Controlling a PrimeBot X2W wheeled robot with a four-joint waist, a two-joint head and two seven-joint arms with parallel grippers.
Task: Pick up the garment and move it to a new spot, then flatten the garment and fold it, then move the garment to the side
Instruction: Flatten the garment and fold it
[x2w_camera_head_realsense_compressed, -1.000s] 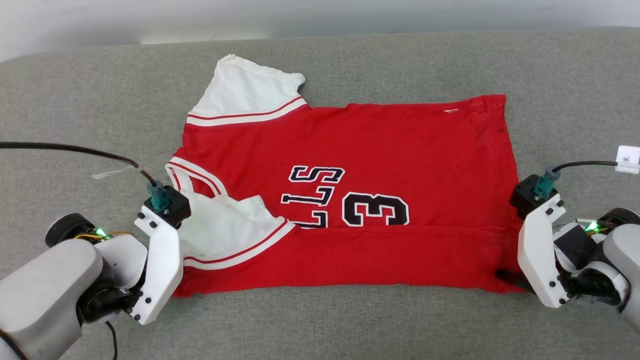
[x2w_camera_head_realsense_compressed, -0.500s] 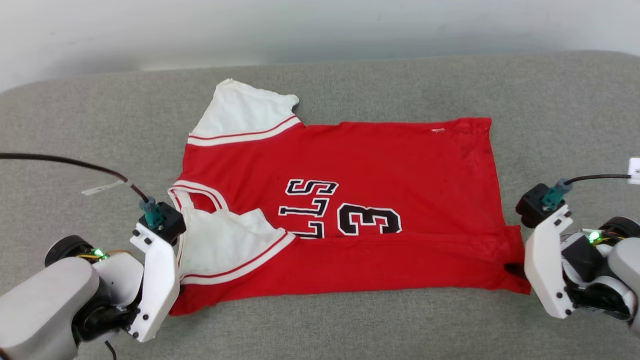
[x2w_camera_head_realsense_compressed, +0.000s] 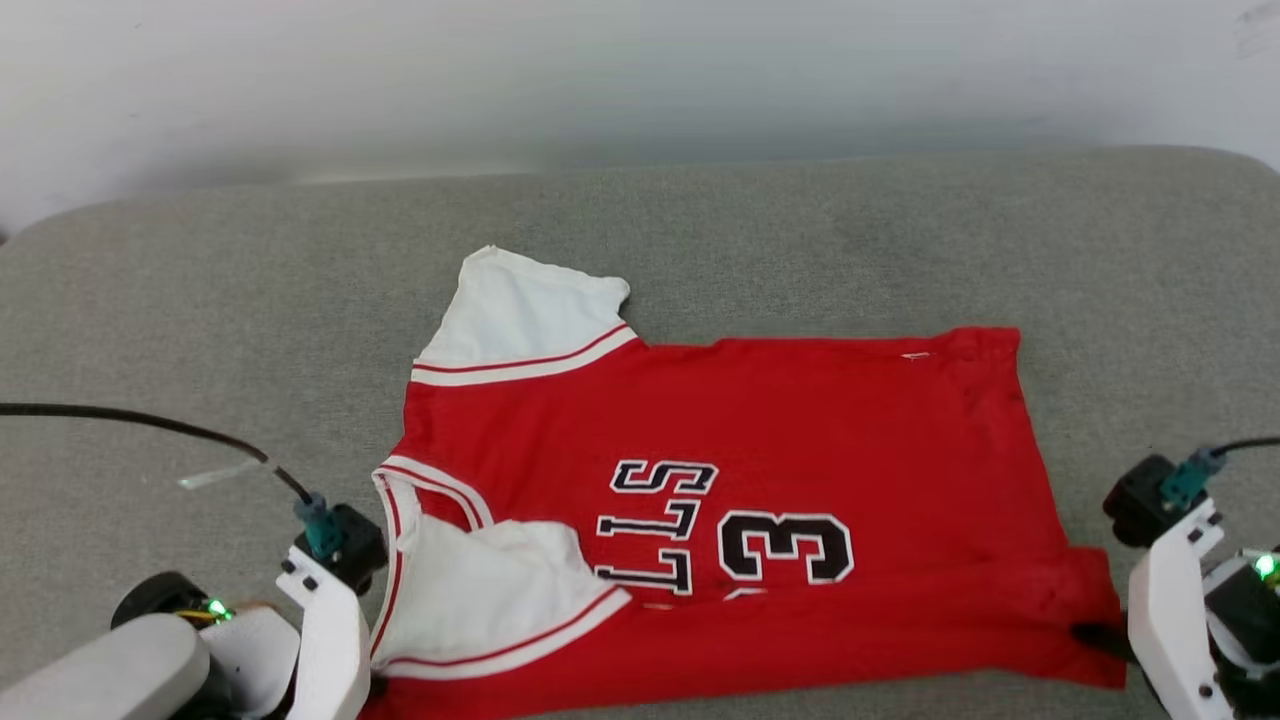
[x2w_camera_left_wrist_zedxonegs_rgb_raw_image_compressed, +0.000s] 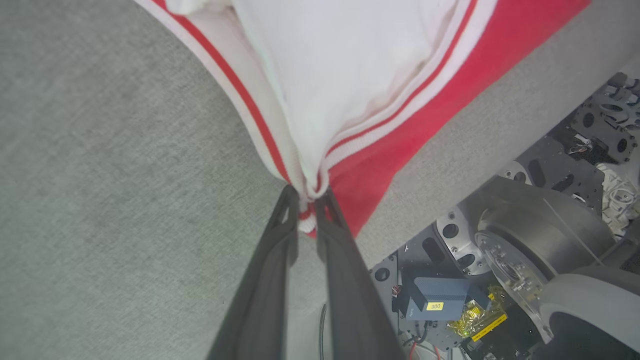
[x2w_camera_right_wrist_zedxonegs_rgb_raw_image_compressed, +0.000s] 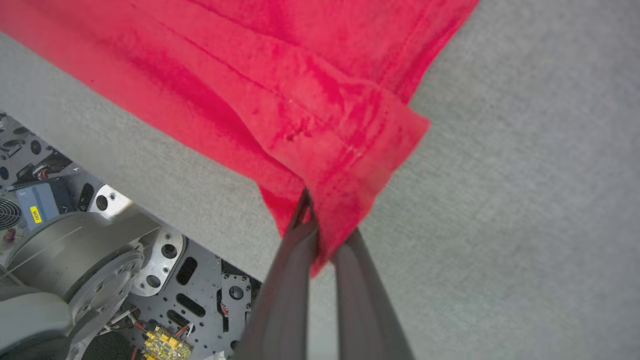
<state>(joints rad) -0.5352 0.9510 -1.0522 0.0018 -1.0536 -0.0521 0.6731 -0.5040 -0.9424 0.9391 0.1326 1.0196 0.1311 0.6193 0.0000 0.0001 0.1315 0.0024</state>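
Cushion: a grey fabric cushion (x2w_camera_head_realsense_compressed: 200, 300) is carrying everything, with a pale wall rising behind it.
Shirt: the red shirt (x2w_camera_head_realsense_compressed: 760, 420) is lying front-up in the middle of the cushion, its near edge running close to the cushion's front edge.
Long axis: it is running left to right across the robot, collar end toward the left arm and hem end toward the right, so each arm is working the end nearer to it.
Near strip: a band along the near edge seems to be doubled over, since it is covering the bottom of the lettering.
Sleeves: the far white sleeve (x2w_camera_head_realsense_compressed: 520, 320) is sticking out flat, while the near white sleeve (x2w_camera_head_realsense_compressed: 490, 590) is lying folded onto the chest.
Print: black letters (x2w_camera_head_realsense_compressed: 660, 520) and a number 3 (x2w_camera_head_realsense_compressed: 785, 545) are reading sideways.
Left gripper: the left gripper (x2w_camera_left_wrist_zedxonegs_rgb_raw_image_compressed: 308, 192) is pinching the striped trim at the near-left corner.
Right gripper: the right gripper (x2w_camera_right_wrist_zedxonegs_rgb_raw_image_compressed: 322, 220) is clamping the near-right hem corner.
Next move: the cloth is stretching away from both sets of fingers, so any lift probably needs both arms moving together.
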